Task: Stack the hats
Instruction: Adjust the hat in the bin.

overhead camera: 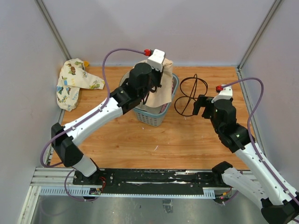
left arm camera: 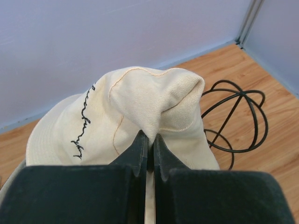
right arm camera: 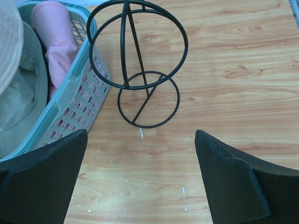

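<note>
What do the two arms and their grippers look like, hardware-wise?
The left arm and right arm have glossy white link shells joined by black joint housings. A thin purple cable loops along each to a red connector on a white wrist camera block. The left gripper and right gripper have matte black, wedge-shaped fingers. No markings are visible.

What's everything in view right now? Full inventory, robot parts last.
table: 1, wood
basket: 1, blue-grey mesh, mid table
cream hat: 1, cream, dark script, held up over the basket
pink hat: 1, pink, inside the basket
grey-green hat: 1, grey-green, inside the basket
wire stand: 1, black, right of the basket
printed cloth: 1, cream with cartoon prints, far left corner
left gripper: 1, black, shut on the cream hat
right gripper: 1, black, open, near the wire stand
</note>
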`<state>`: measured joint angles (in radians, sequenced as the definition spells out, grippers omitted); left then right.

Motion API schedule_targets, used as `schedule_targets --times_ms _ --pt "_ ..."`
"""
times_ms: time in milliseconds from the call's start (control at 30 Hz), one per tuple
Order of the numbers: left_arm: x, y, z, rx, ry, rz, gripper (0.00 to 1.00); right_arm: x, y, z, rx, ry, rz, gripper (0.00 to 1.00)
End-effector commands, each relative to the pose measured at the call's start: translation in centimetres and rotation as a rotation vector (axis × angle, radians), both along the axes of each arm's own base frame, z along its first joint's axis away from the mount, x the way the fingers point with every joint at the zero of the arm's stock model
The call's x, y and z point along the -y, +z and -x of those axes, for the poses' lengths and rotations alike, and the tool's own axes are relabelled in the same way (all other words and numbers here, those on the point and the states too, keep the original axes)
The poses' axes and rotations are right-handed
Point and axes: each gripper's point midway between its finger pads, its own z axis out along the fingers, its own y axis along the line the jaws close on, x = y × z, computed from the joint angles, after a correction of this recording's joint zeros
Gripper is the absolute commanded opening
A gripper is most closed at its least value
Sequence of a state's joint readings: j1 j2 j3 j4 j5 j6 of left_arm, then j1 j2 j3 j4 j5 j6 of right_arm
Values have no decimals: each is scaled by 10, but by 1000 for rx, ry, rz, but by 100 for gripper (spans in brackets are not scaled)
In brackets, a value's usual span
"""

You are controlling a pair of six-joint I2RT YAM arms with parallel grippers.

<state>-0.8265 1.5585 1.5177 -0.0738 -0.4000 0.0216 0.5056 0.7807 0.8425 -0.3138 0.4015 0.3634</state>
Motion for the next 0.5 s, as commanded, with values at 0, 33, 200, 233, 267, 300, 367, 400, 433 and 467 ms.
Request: schedule_targets --times_ms 0,33,200,233,267,300,367,400,433,467 --pt "7 49 13 36 -79 64 1 -10 20 -1 49 32 -51 99" --pt "9 52 13 32 -87 59 1 -11 22 -2 55 36 -55 99" --pt "4 36 9 -17 -54 -4 1 -20 20 -4 43 73 -63 99" --pt "1 30 10 -23 -42 -13 1 -22 20 -5 40 81 -65 99" --pt "-2 22 10 -31 -33 -22 2 -24 19 -5 35 89 -66 99" --pt "-4 14 11 -40 -28 -28 4 -26 17 -6 30 99 -67 98" --pt "-7 -1 12 -59 -18 -41 9 -30 16 -7 31 114 -75 99" --pt "-8 -8 12 -66 -12 -44 11 -33 16 -8 31 122 -80 99" --pt "-9 -15 12 -78 -10 -51 13 -36 16 -9 32 133 -87 99" --pt "-9 -21 13 -88 -9 -53 15 -39 15 -10 31 147 -91 99"
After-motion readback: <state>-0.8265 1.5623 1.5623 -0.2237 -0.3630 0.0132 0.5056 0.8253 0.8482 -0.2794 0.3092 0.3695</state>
